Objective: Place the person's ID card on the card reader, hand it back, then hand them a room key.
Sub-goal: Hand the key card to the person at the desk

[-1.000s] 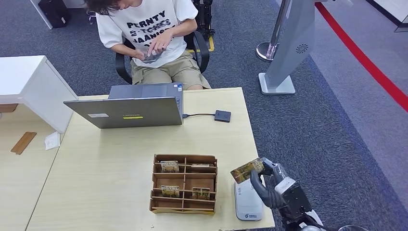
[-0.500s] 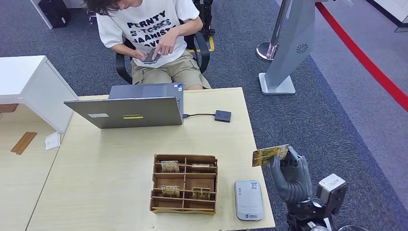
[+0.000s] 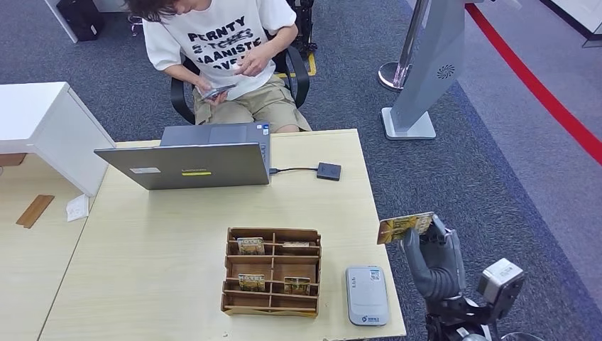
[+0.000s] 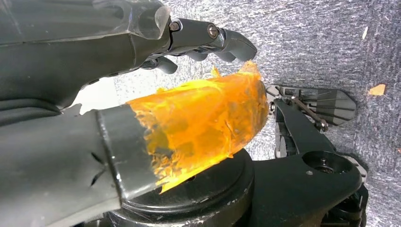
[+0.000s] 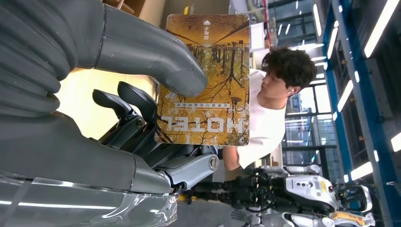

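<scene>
The right hand (image 3: 434,257) pinches the card (image 3: 405,227) between thumb and fingers, raised beyond the table (image 3: 170,234) edge, over the carpet; the card reader (image 3: 367,295) lies flat on the table beside the wooden organiser (image 3: 272,271); the left hand (image 4: 142,71) holds nothing, fingers open

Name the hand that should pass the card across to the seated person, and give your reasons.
The right hand. It already pinches the card beside the table, with the person ahead across it. The left hand hangs low over carpet, holding nothing visible.
</scene>
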You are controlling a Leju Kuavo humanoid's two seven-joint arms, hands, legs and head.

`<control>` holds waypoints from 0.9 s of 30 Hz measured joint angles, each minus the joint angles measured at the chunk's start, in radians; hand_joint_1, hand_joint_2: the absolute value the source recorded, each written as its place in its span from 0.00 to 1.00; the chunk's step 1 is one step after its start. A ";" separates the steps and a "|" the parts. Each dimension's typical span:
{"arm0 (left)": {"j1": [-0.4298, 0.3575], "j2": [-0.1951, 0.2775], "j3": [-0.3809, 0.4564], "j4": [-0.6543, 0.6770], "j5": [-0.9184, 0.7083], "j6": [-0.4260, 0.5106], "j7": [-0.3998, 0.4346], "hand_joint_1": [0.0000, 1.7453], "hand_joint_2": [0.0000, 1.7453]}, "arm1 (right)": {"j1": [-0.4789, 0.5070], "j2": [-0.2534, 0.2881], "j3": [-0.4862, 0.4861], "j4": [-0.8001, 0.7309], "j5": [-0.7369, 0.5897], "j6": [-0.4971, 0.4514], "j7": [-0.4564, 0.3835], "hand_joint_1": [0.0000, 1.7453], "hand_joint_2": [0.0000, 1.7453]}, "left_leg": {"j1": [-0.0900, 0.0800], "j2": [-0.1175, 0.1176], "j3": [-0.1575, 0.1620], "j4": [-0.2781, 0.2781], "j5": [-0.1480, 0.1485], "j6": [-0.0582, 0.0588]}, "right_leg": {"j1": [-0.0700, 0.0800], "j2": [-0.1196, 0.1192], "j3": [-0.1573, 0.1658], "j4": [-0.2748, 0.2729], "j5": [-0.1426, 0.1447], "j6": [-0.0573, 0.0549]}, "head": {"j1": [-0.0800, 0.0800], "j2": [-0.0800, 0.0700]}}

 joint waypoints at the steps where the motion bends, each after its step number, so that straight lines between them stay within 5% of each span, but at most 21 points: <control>1: 0.000 0.000 -0.002 0.000 0.000 0.000 -0.001 0.00 0.00 | 0.000 0.002 0.000 -0.002 -0.003 0.003 0.000 1.00 1.00 | 0.000 0.000 0.000 0.000 0.000 0.000 | 0.000 0.000 0.000 0.000 0.000 0.000 | 0.000 0.000; 16: -0.005 0.000 -0.017 0.000 -0.010 -0.004 -0.001 0.00 0.00 | -0.050 0.010 0.016 -0.005 0.073 0.027 0.009 1.00 1.00 | 0.000 0.000 0.000 0.000 0.000 0.000 | 0.000 0.000 0.000 0.000 0.000 0.000 | 0.000 0.000; 27: -0.041 0.001 -0.082 0.000 -0.043 -0.020 0.024 0.00 0.00 | -0.445 -0.021 0.161 0.132 0.519 -0.199 0.140 1.00 1.00 | 0.000 0.002 0.000 0.000 0.004 0.001 | 0.000 0.003 0.000 0.001 0.005 0.000 | 0.000 0.000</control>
